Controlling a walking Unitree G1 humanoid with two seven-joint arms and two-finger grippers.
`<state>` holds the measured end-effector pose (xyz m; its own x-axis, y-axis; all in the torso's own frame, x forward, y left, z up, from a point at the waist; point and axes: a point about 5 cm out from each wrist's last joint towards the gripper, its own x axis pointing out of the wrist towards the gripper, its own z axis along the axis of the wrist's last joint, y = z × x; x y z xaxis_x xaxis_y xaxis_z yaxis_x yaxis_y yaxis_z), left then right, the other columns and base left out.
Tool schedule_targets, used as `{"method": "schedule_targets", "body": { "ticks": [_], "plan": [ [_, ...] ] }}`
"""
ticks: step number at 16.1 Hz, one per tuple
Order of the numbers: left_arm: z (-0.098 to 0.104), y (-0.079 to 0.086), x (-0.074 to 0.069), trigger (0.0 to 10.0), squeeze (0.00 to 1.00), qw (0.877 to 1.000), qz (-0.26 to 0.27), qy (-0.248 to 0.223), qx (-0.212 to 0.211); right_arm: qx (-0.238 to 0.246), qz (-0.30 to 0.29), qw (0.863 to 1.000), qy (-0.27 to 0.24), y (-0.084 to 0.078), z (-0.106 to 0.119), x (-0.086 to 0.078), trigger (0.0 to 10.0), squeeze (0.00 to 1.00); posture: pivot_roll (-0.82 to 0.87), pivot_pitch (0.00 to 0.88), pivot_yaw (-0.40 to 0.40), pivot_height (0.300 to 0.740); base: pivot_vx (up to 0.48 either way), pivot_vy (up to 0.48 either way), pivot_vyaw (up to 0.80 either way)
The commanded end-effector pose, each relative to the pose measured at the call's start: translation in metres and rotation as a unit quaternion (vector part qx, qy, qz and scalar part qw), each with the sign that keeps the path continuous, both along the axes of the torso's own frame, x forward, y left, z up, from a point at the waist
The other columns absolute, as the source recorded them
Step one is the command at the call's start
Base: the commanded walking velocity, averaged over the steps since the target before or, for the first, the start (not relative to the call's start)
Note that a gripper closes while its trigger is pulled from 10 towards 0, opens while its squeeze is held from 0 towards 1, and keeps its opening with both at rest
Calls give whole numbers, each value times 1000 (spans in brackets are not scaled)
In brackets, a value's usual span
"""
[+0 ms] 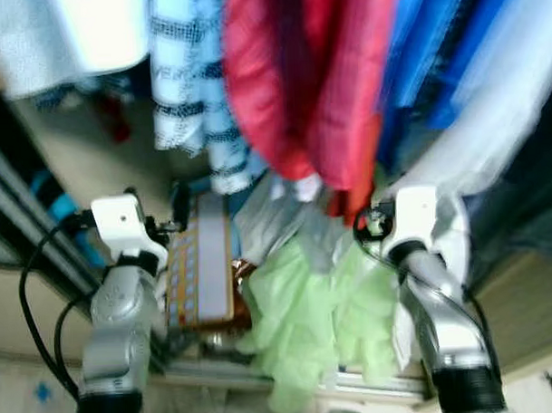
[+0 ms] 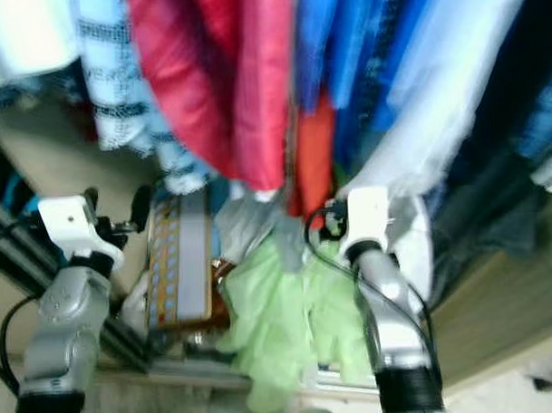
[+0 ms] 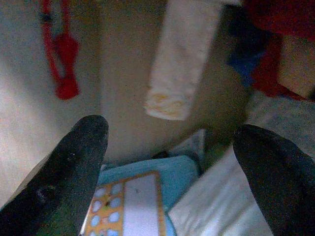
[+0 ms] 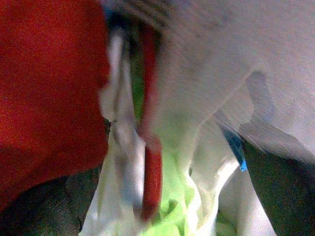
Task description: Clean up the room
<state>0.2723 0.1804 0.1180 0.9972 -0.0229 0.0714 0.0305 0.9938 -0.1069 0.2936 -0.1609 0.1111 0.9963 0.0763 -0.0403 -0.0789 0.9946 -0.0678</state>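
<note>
I stand at an open wardrobe full of hanging clothes. My left gripper is open, held above a flat box with an orange and blue pattern on the wardrobe floor; in the left wrist view its fingers stand wide apart over that box. My right gripper is pushed in among the hanging clothes, under a red garment and above a crumpled light green cloth. In the right wrist view its dark fingers look spread, with the green cloth and pale fabric ahead.
A light blue checked garment, blue garments and a long white one hang close overhead. Grey cloth lies behind the green one. A sliding-door track runs along the wardrobe's front. A red strap hangs on the inner wall.
</note>
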Motion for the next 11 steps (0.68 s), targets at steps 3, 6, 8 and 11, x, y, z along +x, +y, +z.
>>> {"method": "schedule_targets", "body": {
  "ticks": [3, 6, 8, 11],
  "plan": [
    [-24, 5, -13, 10000, 0, 999, 9, 48, 6, -1, 7, 1000, -13, 4, 3, -2, 10000, 0, -33, 0, -13, 740, 0, 0, 0],
    [-37, 11, -30, 10000, 0, 997, 13, 79, 18, -7, -5, 1000, 11, -5, -8, -16, 10000, 0, -35, 0, -5, 740, 0, 0, 0],
    [-43, 11, -48, 10000, 0, 995, 9, 96, 27, -23, 1, 1000, 19, -10, -14, -35, 10000, 0, -32, 0, -10, 740, 0, 0, 0],
    [-37, 13, -55, 10000, 0, 994, 23, 84, 61, -38, 14, 999, -2, -12, -3, -47, 10000, 0, -29, 0, -17, 740, 0, 0, 0]
  ]
}}
